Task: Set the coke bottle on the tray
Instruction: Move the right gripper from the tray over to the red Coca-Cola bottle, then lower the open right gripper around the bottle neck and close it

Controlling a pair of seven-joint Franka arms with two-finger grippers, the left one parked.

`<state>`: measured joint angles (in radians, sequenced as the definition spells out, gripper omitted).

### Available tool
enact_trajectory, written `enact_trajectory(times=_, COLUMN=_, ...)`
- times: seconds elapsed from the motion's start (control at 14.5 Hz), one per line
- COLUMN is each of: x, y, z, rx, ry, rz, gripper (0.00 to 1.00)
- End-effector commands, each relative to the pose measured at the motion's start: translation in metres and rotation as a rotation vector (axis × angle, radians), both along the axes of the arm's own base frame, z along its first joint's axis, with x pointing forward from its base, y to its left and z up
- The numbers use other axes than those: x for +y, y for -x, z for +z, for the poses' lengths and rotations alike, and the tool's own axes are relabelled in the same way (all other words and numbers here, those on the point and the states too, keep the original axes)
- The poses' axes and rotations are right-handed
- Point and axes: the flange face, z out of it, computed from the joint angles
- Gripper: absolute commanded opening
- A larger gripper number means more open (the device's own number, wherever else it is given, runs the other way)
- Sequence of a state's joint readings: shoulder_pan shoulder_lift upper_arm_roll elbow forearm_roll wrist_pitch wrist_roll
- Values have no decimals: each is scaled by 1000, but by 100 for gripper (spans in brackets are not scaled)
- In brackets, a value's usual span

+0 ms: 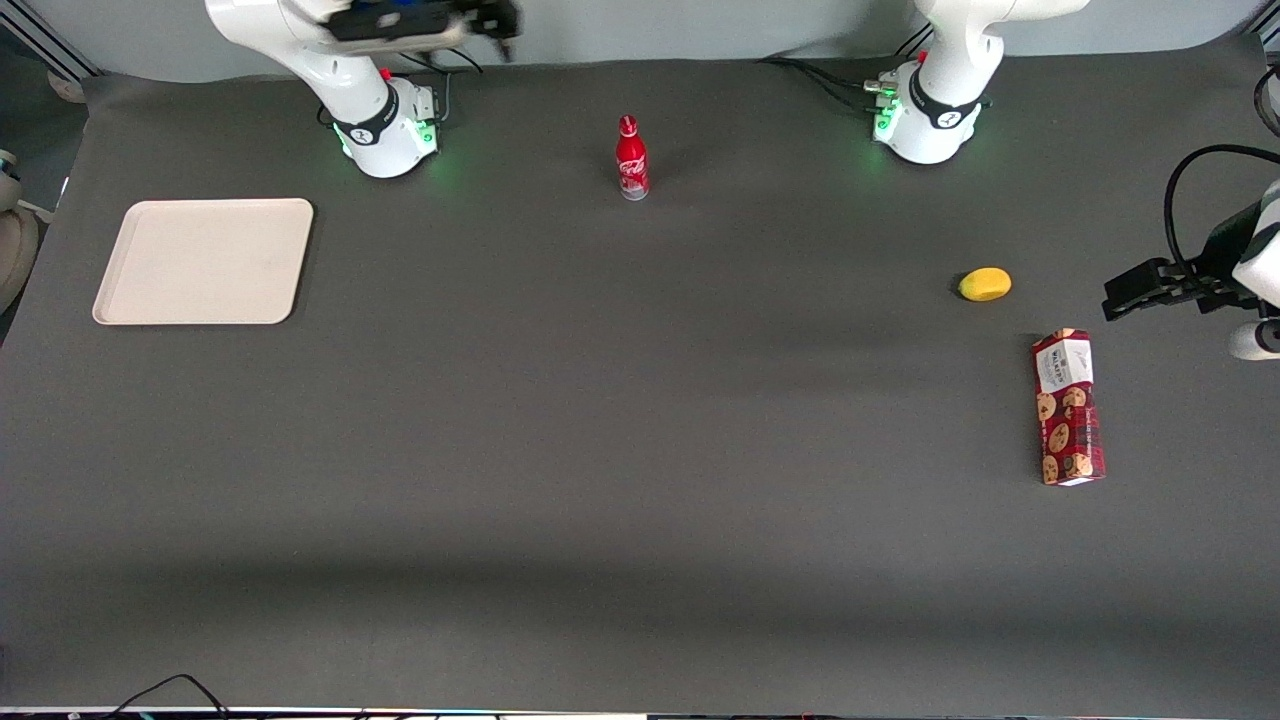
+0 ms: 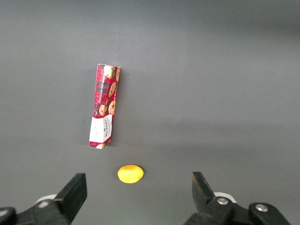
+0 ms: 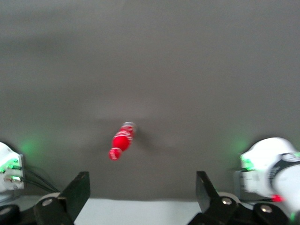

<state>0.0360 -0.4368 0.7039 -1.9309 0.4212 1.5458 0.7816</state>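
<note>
The coke bottle [image 1: 631, 158], small, slim and red with a red cap and white script, stands upright on the dark table between the two arm bases. It also shows in the right wrist view [image 3: 121, 141], seen from high above. The cream-white tray [image 1: 205, 261] lies flat toward the working arm's end of the table, nearer the front camera than that arm's base. My gripper [image 1: 500, 25] hangs high above the table, near the working arm's base and apart from the bottle; it is open and empty, with the fingers [image 3: 77, 192] wide apart.
A yellow lemon-like fruit [image 1: 985, 284] and a long red cookie box [image 1: 1068, 407] lie toward the parked arm's end of the table. Both also show in the left wrist view, the fruit [image 2: 130, 173] and the box [image 2: 105, 106]. Cables run by the arm bases.
</note>
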Motion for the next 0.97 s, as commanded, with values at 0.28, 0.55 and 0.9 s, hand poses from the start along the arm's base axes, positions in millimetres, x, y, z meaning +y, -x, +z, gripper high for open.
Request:
enact_trajectory(times=0.28, x=86, y=79, z=-165, rx=-101, ry=-4, rz=-138, gripper=100)
enact_trajectory(times=0.55, x=85, y=93, z=-214, rx=-109, ry=-11, rz=-141, gripper=100)
enact_trajectory(times=0.9, x=92, y=115, z=-243, rx=-77, ry=-26, rz=-154, gripper=100)
